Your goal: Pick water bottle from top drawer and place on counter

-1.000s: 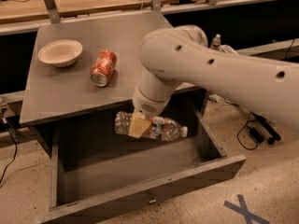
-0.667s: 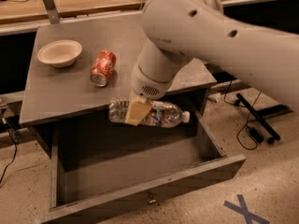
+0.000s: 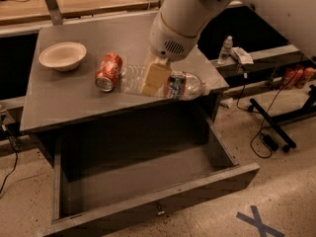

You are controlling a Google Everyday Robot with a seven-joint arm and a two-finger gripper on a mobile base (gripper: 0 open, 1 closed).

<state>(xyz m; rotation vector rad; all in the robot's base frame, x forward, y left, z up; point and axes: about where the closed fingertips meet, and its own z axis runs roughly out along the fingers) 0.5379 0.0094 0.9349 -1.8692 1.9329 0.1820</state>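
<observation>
The water bottle [image 3: 180, 86], clear crinkled plastic with a colored label band, lies sideways in my gripper [image 3: 154, 78], above the front edge of the counter [image 3: 64, 100]. The gripper's tan fingers [image 3: 155, 77] are shut around the bottle's middle, and the big white arm reaches down from the upper right. The bottle's cap end points right. The top drawer [image 3: 148, 209] stands pulled open below the counter, and its dark inside shows nothing in it. A small metal pull sits at the middle of its front panel.
An orange-red soda can [image 3: 108, 71] lies on its side on the counter just left of the bottle. A beige bowl [image 3: 62, 56] sits at the counter's back left. A small white-capped bottle [image 3: 225, 49] stands on a bench at the right. Cables and a blue X mark lie on the floor.
The gripper has lifted the water bottle up out of the drawer and carried it over the counter's front edge, beside the soda can.
</observation>
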